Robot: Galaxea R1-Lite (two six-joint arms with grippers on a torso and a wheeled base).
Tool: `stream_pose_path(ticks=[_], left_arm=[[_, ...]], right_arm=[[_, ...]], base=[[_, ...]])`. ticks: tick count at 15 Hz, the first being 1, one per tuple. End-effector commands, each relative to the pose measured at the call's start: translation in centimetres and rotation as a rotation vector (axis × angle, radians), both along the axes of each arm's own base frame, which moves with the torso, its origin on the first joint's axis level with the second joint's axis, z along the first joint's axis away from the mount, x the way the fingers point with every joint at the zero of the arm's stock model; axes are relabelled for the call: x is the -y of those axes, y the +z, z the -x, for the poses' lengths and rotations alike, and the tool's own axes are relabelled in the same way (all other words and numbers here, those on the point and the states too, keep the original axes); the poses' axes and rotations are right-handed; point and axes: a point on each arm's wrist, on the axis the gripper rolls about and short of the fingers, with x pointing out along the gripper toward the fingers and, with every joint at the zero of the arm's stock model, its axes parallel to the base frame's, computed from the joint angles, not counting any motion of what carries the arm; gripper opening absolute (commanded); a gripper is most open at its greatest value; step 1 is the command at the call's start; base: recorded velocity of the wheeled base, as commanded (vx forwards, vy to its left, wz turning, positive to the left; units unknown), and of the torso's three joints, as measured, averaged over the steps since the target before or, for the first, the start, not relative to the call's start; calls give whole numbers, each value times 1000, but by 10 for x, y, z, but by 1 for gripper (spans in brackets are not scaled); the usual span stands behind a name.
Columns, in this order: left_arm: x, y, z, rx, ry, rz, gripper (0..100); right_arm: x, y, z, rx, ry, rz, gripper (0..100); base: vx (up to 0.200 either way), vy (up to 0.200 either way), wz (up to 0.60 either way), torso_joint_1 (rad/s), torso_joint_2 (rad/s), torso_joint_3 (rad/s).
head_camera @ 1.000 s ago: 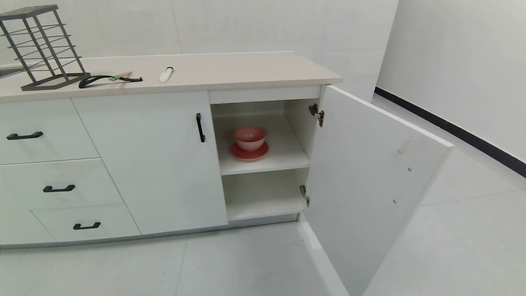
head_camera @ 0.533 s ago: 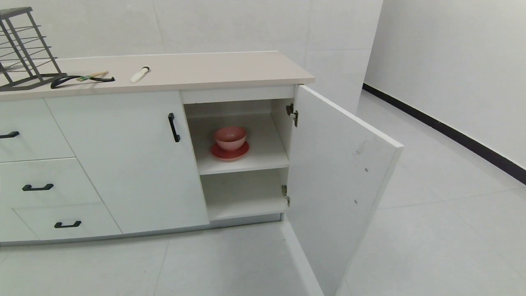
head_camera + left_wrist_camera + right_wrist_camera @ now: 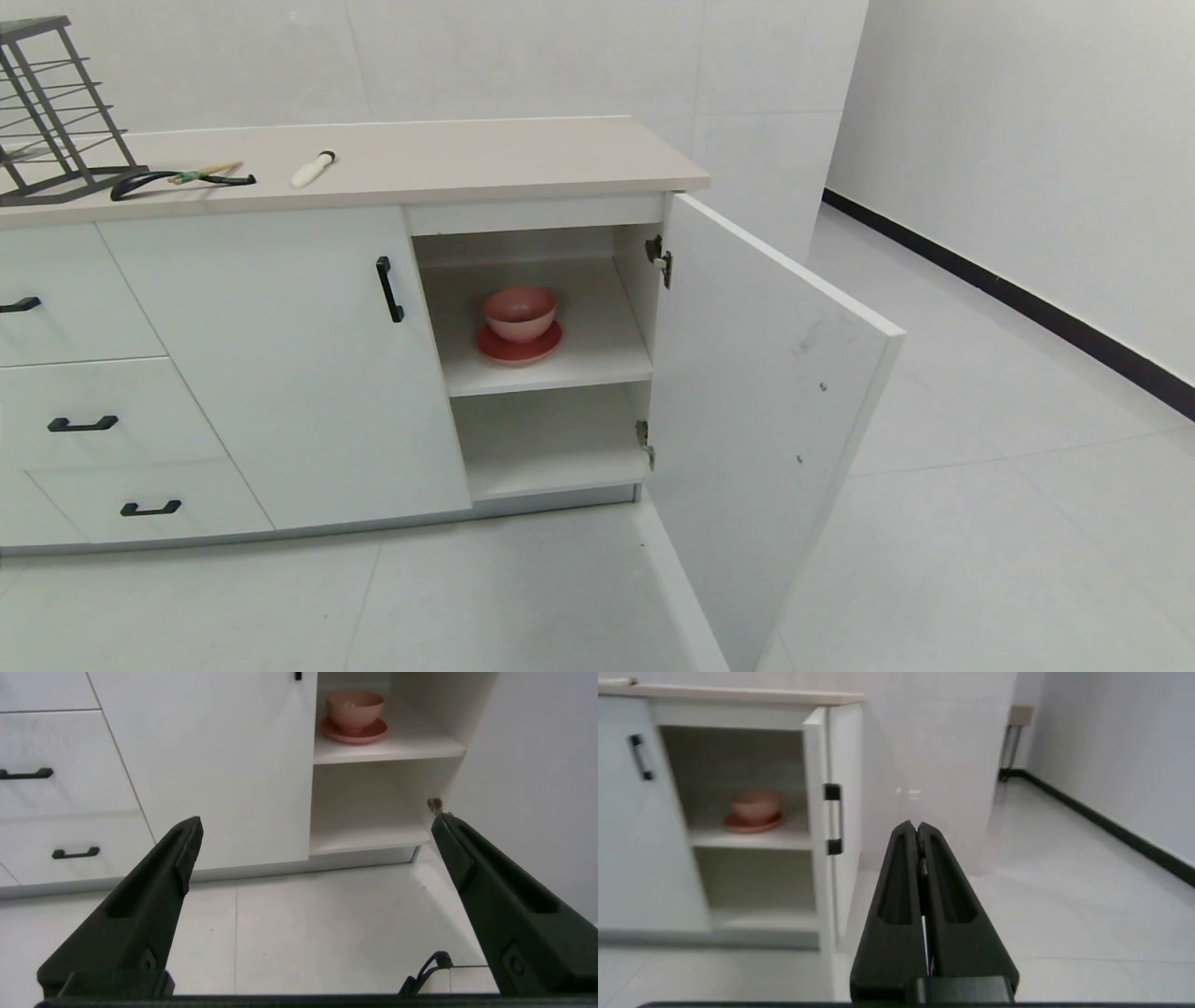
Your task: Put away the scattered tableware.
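No print to read right now: the cabinet door [image 3: 766, 411], the pink bowl [image 3: 519, 313] and the table [image 3: 485, 159] carry no legible text, label or number.

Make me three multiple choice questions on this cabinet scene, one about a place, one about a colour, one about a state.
1. Where is the pink bowl?
A) on the countertop
B) on the red plate on the upper shelf
C) on the floor

2. What colour are the handles?
A) black
B) silver
C) white

3. The cabinet door on the right is:
A) shut
B) swung open
C) taken off

Answers:
1 B: it sits on the plate, on that shelf.
2 A: each handle is black on a white front.
3 B: it stands swung out, baring the inside.
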Motion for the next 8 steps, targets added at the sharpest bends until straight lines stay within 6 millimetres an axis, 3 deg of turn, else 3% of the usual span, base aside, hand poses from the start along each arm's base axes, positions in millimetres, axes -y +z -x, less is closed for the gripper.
stream_pose_path(ticks=[1, 4, 6, 8], left_arm=[[0, 0, 0, -1, 0, -1, 100], [0, 0, 0, -1, -2, -4, 100], [0, 0, 0, -1, -3, -4, 100], [0, 0, 0, -3, -3, -4, 100]], right_arm=[[0, 22, -3, -110, 104, 9, 0], [-1, 51, -32, -245, 213, 20, 0], [-6, 68, -43, -270, 368, 43, 0], [-9, 81, -54, -292, 403, 53, 0]], base=[[0, 0, 0, 0, 0, 0], [0, 0, 0, 0, 0, 0], [0, 0, 0, 0, 0, 0], [0, 0, 0, 0, 0, 0]])
